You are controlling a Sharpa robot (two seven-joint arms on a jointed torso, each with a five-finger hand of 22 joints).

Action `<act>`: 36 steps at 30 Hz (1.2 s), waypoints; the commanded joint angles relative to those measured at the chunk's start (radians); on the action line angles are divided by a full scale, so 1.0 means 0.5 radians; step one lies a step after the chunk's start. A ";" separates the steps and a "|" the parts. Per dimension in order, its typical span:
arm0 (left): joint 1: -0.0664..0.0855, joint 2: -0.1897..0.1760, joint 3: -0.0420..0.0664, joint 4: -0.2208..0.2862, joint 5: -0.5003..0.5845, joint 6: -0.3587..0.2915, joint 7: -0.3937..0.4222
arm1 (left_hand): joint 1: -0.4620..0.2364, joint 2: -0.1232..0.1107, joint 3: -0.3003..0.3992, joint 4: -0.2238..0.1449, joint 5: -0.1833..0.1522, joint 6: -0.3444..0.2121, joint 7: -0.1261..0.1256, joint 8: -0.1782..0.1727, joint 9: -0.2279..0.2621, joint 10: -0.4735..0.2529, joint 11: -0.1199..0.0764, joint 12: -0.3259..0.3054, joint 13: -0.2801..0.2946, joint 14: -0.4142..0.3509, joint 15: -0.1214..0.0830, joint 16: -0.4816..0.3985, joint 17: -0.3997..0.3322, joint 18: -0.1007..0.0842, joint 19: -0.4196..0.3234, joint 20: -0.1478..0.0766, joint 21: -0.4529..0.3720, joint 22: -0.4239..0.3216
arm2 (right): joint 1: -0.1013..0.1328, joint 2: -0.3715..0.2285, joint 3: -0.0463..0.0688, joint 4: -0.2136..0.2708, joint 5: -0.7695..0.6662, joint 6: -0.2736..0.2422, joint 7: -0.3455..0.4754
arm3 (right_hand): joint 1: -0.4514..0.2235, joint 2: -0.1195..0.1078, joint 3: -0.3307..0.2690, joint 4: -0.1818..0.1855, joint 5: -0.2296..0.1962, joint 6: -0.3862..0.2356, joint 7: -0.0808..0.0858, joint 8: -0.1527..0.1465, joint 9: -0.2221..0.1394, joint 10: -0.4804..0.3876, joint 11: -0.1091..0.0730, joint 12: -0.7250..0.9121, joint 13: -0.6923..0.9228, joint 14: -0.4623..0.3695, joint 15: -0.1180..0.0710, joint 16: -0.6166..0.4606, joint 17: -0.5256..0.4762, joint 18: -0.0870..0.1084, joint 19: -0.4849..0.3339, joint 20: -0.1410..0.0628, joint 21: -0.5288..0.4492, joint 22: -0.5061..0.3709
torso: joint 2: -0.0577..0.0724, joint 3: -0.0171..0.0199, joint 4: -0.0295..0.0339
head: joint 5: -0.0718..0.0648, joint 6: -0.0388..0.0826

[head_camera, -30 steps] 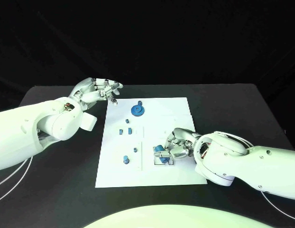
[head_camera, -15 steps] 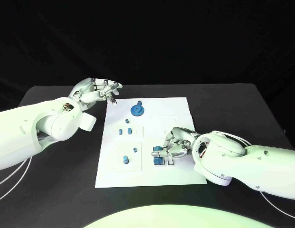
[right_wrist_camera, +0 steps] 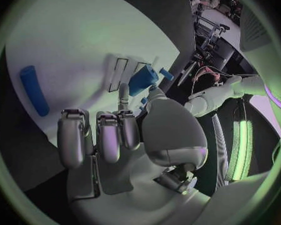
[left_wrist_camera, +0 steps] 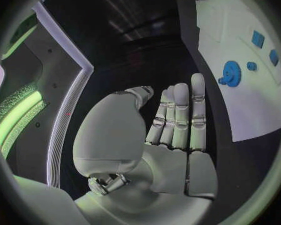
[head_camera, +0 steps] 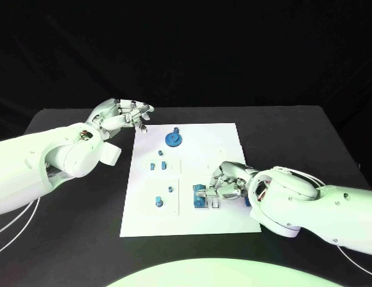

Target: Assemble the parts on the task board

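The right hand [head_camera: 226, 183] sits over the near right part of the white board [head_camera: 225, 134], fingers curled in around a blue cylinder lying at a slot outline. In the right wrist view, thumb and a fingertip [right_wrist_camera: 123, 92] touch the same cylinder [right_wrist_camera: 142, 80]; it appears pinched, though how firmly cannot be told.

To seat it well: probably keep the cylinder lying flat, square to the outline, and press straight down; a tilt could jam it.

Left of the cylinder lies a small blue peg [head_camera: 158, 201]. Farther off, two small blue pieces [head_camera: 158, 165], then a blue gear [head_camera: 174, 139].

The left hand [head_camera: 121, 113] hovers off the board's far left corner, fingers loosely bent, holding nothing.
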 commanded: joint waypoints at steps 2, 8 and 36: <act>0.001 -0.001 0.001 0.005 0.009 0.030 0.009 | -0.020 0.004 -0.010 0.000 0.008 -0.014 -0.002 -0.004 -0.002 -0.013 0.004 0.007 -0.002 -0.014 -0.003 -0.006 0.002 0.027 0.008 -0.001 -0.007 -0.002 | -0.003 -0.044 0.000 0.038 0.043 0.061 0.185 | 0.090 -0.008 0.016 -0.004 -0.009 -0.008 -0.006 0.009 -0.002 0.089 -0.009 0.009 0.347 0.204 -0.011 0.009 0.485 -0.020 0.145 -0.009 0.016 0.437 | 0.000 -0.0004 -0.001 | 0.002 0.001; 0.001 -0.001 0.001 0.004 0.009 0.033 0.005 | -0.020 0.004 -0.010 0.000 0.008 -0.014 -0.002 -0.004 -0.002 -0.013 0.004 0.007 -0.002 -0.014 -0.003 -0.006 0.002 0.027 0.008 -0.001 -0.007 -0.002 | -0.005 -0.089 0.000 0.093 0.067 0.038 0.239 | 0.096 -0.015 0.014 -0.003 -0.010 -0.008 -0.006 0.009 -0.002 0.094 -0.009 0.017 0.354 0.204 -0.011 0.010 0.488 -0.022 0.147 -0.009 0.024 0.440 | 0.000 0.0006 -0.001 | 0.001 0.001; 0.001 0.000 0.001 0.002 0.008 0.035 0.001 | -0.024 0.009 -0.011 -0.001 0.009 -0.015 -0.002 -0.004 -0.002 -0.014 0.003 0.008 -0.004 -0.014 -0.003 -0.007 0.003 0.028 0.010 -0.001 -0.010 -0.005 | -0.016 -0.065 0.000 0.021 0.005 0.102 0.174 | 0.336 -0.058 0.136 -0.008 -0.003 -0.001 -0.016 0.002 -0.032 0.103 -0.018 0.025 0.367 0.205 -0.019 0.012 0.491 -0.025 0.152 -0.016 0.038 0.450 | 0.001 -0.0020 0.000 | -0.004 -0.010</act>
